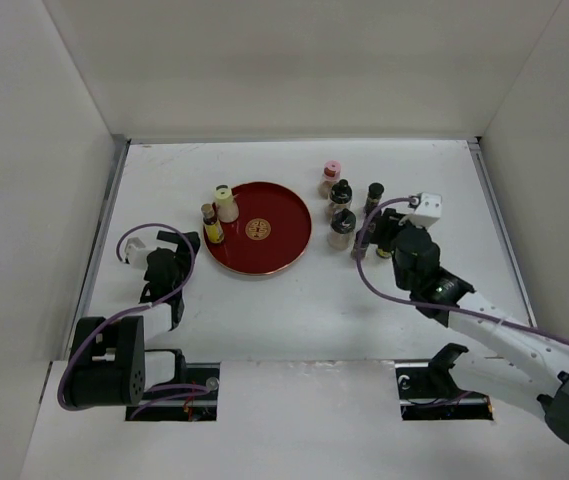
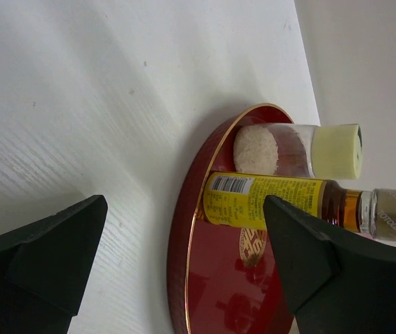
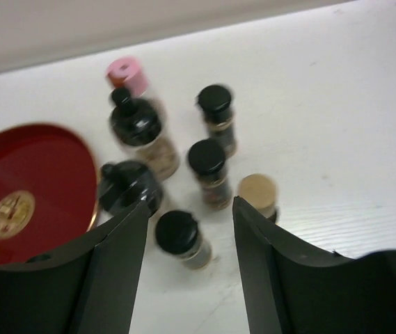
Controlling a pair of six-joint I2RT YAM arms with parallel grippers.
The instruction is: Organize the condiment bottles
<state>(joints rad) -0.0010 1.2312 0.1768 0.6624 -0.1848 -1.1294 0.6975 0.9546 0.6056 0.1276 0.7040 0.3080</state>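
Left claw [image 2: 185,205]: jaws wide apart and empty, low over the table [image 2: 79,83], aimed at the tray's near rim.
Left arm: folded back close to its base with the wrist rolled on its side, so upright bottles look laid over in its own view. I read it as a waiting pose, clear of the other arm.
Tray [image 1: 286,212]: just ahead of the left claw and well to the left of the right claw. It is probably the collecting spot, since two bottles already stand on it.
Cream bottle [image 1: 226,203]: upright at the tray's rim, ahead of the left claw.
Yellow bottle [image 1: 212,224]: upright close beside the cream one. Both keep to the edge, leaving the middle free for more.
Loose bottles [image 3: 208,167]: clustered on the table ahead of the right claw, off the tray. The pink bottle [image 3: 128,73] is farthest and the black caps are nearer.
Small bottle [image 3: 179,236]: upright on the table, below and beyond the right claw's jaws, nearest of the cluster.
Right claw [image 3: 191,209]: partly open and held well above the bottles. Nothing shows between its jaws, so I judge it empty, though the view is blurred.
Right arm: stretched forward and leftward, wrist tipped down at the cluster's near edge. That approach probably takes the closest bottle without knocking the rest.
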